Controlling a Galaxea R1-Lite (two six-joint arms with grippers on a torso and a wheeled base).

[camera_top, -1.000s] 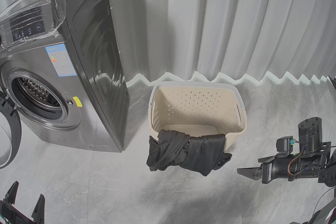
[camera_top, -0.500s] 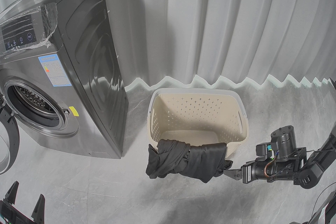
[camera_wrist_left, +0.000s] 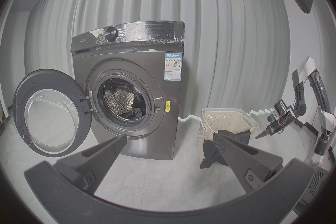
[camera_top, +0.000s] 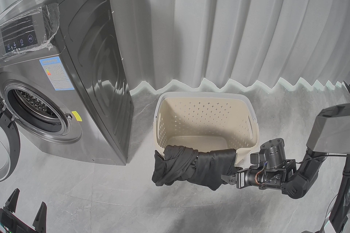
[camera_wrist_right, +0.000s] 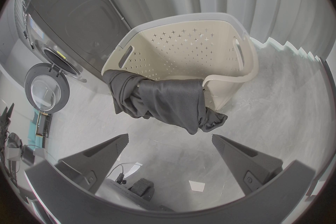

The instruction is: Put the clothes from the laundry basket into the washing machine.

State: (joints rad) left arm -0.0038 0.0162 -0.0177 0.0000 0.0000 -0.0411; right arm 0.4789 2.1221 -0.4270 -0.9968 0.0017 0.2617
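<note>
Right pincer (camera_top: 228, 180) gaped wide, holding nothing, low by the dark garment (camera_top: 193, 166).

The pincer was level with the cloth's loose hanging end, fingers spread short of it and not closed on it, probably lined up for a pinch. Left pincer (camera_top: 25, 210) sat nearest, also open and empty, well away from the clothes. The garment lay draped over the near rim of the laundry basket (camera_top: 204, 94), spilling outside toward the floor. Farther left stood the washing machine (camera_top: 91, 62), its door (camera_top: 9, 142) swung open, ready to receive the load.
</note>
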